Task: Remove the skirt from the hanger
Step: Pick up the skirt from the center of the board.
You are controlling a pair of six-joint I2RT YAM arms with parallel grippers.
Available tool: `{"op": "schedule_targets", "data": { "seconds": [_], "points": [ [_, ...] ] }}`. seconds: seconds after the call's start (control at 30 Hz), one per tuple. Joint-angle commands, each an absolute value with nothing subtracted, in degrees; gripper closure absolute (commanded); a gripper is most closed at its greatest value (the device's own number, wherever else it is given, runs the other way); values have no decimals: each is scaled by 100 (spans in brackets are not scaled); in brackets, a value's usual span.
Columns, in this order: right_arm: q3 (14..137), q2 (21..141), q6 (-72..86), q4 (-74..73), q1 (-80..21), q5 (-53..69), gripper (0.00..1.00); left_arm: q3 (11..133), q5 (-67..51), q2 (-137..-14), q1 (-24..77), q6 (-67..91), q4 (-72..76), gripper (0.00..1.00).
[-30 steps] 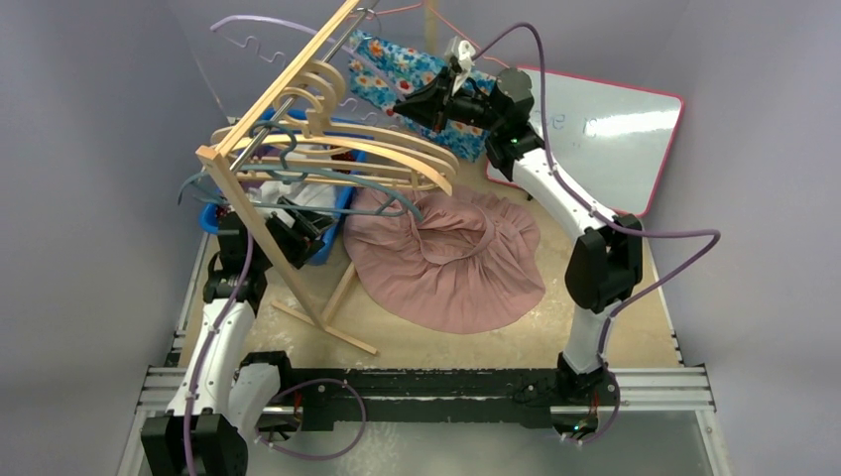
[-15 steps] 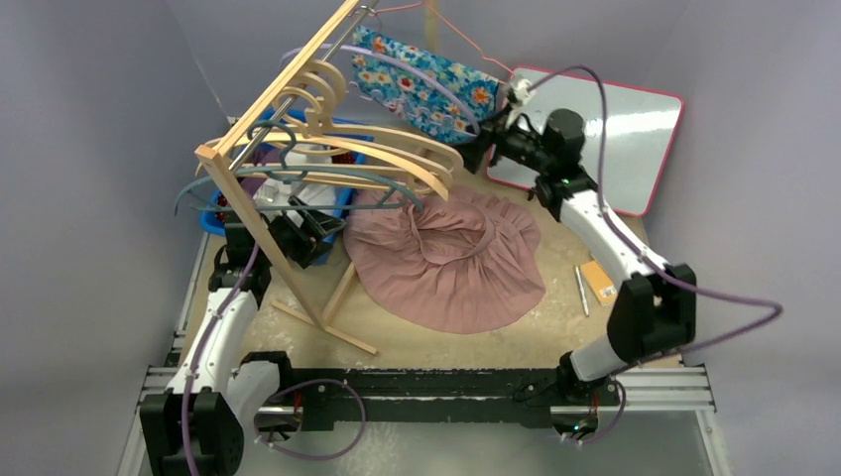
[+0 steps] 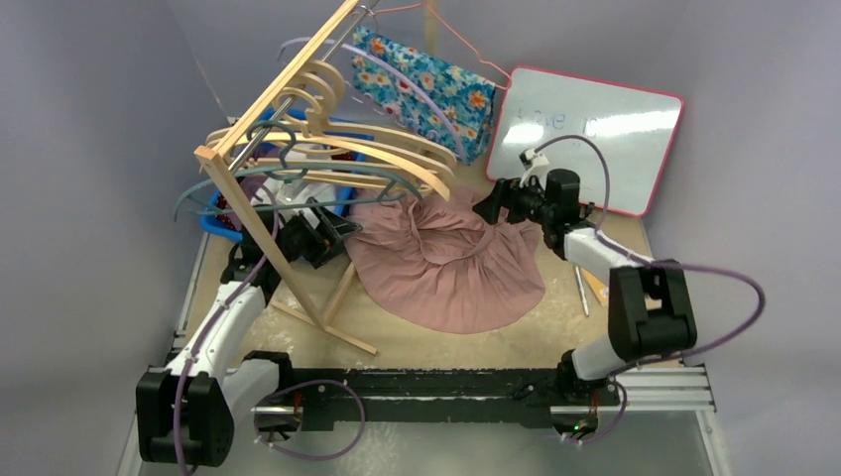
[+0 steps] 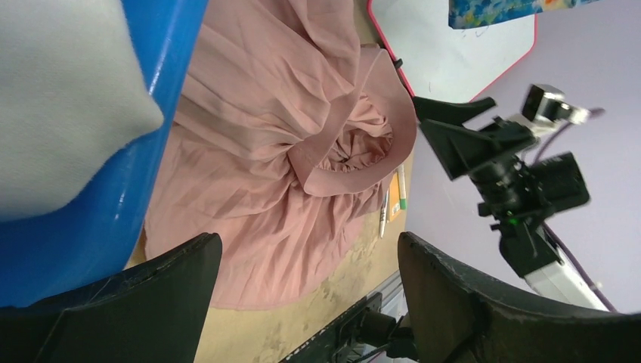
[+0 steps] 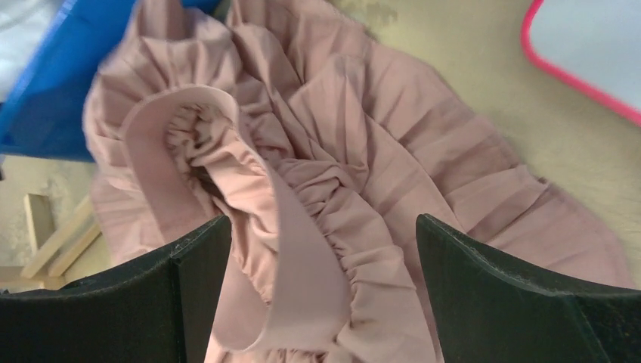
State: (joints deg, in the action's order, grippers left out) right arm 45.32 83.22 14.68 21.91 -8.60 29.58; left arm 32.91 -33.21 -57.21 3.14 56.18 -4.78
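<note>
The pink skirt (image 3: 446, 263) lies spread on the table (image 3: 476, 342), off the wooden hangers (image 3: 397, 149) that hang on the slatted wooden rack (image 3: 268, 99) above its far left edge. Its left side lies against the blue bin (image 3: 213, 220) and close to the rack's slanted foot brace. Its far side reaches towards the whiteboard (image 3: 595, 129). Bare table shows along the near hem, with a wider strip to the right where a pen (image 3: 580, 290) lies. The skirt is thin, finely pleated cloth with a gathered waistband that curls up in a smooth loop at the middle. The bin is glossy plastic with something soft and white (image 4: 53, 98) in it. The hangers are bent wood in broad curves. A flowered cloth (image 3: 426, 84) hangs at the back. The left gripper (image 3: 332, 230) is well above the table beside the bin at the skirt's left edge, jaws wide apart with nothing in them. The right gripper (image 3: 493, 208) hovers over the skirt's far right edge, jaws likewise spread wide and holding nothing, with the waistband below the gap. From above, the rack and hangers hide most of the bin. An orange item by the pen is partly covered by the right arm. The faint writing on the whiteboard cannot be read.
</note>
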Motion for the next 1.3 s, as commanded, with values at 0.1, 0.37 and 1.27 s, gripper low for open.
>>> {"op": "schedule_targets", "data": {
  "seconds": [0.1,0.37,1.27],
  "points": [
    [5297,9489,1484,2808,-1688,3057,8,3296,-3154,-5565,446,5646,-260,14],
    [5372,10017,1603,2724,-3159,1608,2,3272,-3102,-5517,457,5606,-406,14],
    [4732,9652,3535,5559,-3070,4804,100,3103,-3380,-5701,600,6053,373,10]
  ]
}}
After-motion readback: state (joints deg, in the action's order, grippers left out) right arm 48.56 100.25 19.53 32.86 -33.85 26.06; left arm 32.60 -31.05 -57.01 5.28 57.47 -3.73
